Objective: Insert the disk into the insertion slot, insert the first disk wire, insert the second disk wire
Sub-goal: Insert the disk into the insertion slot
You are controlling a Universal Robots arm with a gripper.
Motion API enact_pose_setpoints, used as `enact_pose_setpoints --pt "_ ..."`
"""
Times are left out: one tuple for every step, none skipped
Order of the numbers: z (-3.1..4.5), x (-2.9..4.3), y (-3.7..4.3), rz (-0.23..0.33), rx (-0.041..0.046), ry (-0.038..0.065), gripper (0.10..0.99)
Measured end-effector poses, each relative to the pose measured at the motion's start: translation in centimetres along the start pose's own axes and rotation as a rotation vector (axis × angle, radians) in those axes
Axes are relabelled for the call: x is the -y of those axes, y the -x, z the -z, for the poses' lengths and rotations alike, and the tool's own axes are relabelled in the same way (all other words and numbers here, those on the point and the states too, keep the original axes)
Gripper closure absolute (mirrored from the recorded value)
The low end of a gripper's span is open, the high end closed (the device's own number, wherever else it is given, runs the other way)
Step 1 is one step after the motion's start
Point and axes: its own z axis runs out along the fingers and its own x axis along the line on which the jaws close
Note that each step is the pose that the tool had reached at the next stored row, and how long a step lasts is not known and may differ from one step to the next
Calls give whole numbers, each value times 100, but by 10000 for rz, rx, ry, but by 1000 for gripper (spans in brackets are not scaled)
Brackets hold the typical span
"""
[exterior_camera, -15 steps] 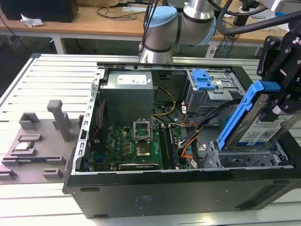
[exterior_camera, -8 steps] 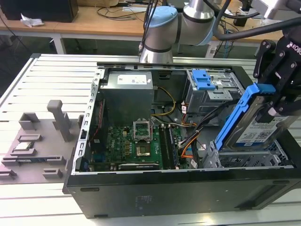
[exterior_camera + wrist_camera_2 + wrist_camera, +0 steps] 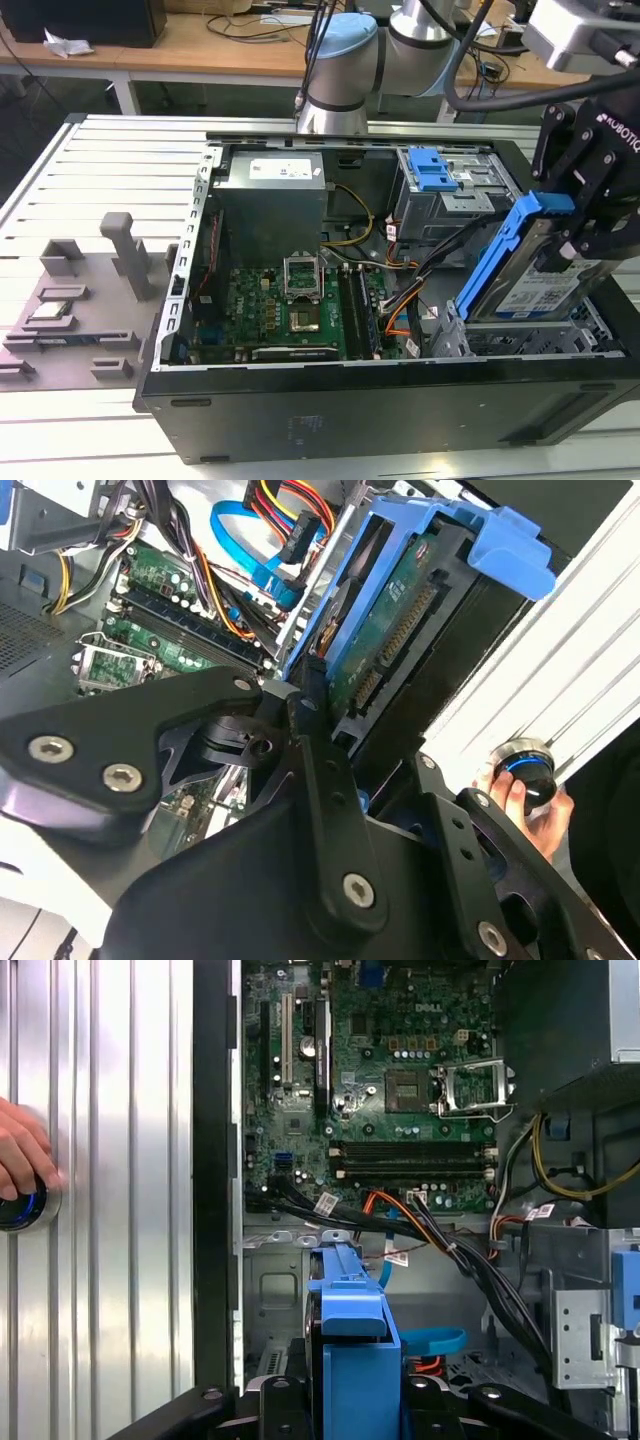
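Observation:
My gripper (image 3: 578, 235) is shut on the disk (image 3: 528, 285), a silver drive with a white-and-blue label in a bright blue frame. In the exterior view the disk hangs tilted, blue handle end up, at the case's right side. Its low end is just over the insertion slot (image 3: 505, 345), the low perforated grey cage at the near right corner; I cannot tell whether they touch. The second wrist view shows the disk's circuit-board underside (image 3: 395, 630) and a black finger (image 3: 320, 750) beside it. The first wrist view shows the blue frame (image 3: 350, 1330) above the cage floor (image 3: 270, 1290).
A taller grey bay with a blue latch (image 3: 437, 170) stands behind the slot. Loose black, orange and blue cables (image 3: 440, 1250) run between the motherboard (image 3: 290, 300) and the cage. A hand (image 3: 20, 1160) rests on a blue-ringed knob on the slatted table. Grey fixtures (image 3: 70, 300) sit on the exterior view's left.

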Motion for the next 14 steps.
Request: enact_pose_setpoints --pt "-15 1 0 0 -1 1 725" --pt "-30 1 0 0 -1 0 725" --pt "-60 2 -1 0 -1 0 725" --pt "-79 3 -1 -1 -1 1 725" --pt "-94 4 -1 -1 0 1 725" --pt "-112 4 -1 0 0 1 725" --pt "-127 5 -1 0 -1 0 725" --pt "-148 6 -1 0 0 0 725" --pt "-168 7 -1 0 -1 0 725" --pt "-186 7 -2 0 -1 0 725" --pt "-215 8 -2 -1 -1 1 725" --pt "-246 10 -2 0 -2 0 725" --pt "-267 11 -2 0 -1 1 725" --pt "-276 11 -2 0 -1 0 725"
